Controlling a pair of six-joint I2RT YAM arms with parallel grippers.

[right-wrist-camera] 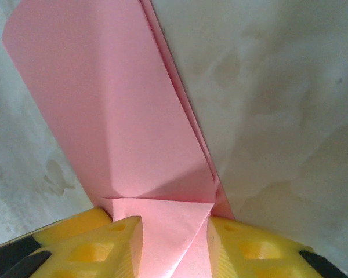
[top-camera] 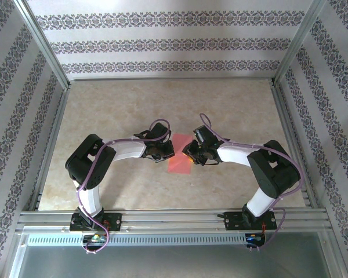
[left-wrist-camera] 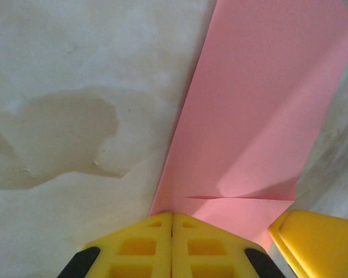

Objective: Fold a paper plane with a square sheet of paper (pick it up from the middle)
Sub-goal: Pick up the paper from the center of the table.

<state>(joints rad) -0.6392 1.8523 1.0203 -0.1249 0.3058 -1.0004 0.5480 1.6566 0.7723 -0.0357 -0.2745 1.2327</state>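
Note:
The pink-red sheet of paper (top-camera: 180,163) lies folded over itself on the table between the two grippers. In the left wrist view it is a long band (left-wrist-camera: 255,104) with a crease line near the fingers. My left gripper (left-wrist-camera: 172,219) is shut, its tips resting on the band's near edge. My right gripper (right-wrist-camera: 174,221) stands with its jaws apart, and a turned-up corner flap (right-wrist-camera: 162,214) of the paper (right-wrist-camera: 116,104) lies between them, not pinched. One right finger (left-wrist-camera: 319,243) shows beside the left gripper.
The marbled beige tabletop (top-camera: 162,104) stretches behind the paper. Aluminium frame rails (top-camera: 168,220) run along the near edge, and patterned walls (top-camera: 168,43) close in the back and sides. Both arms bend inward, meeting at the table's middle.

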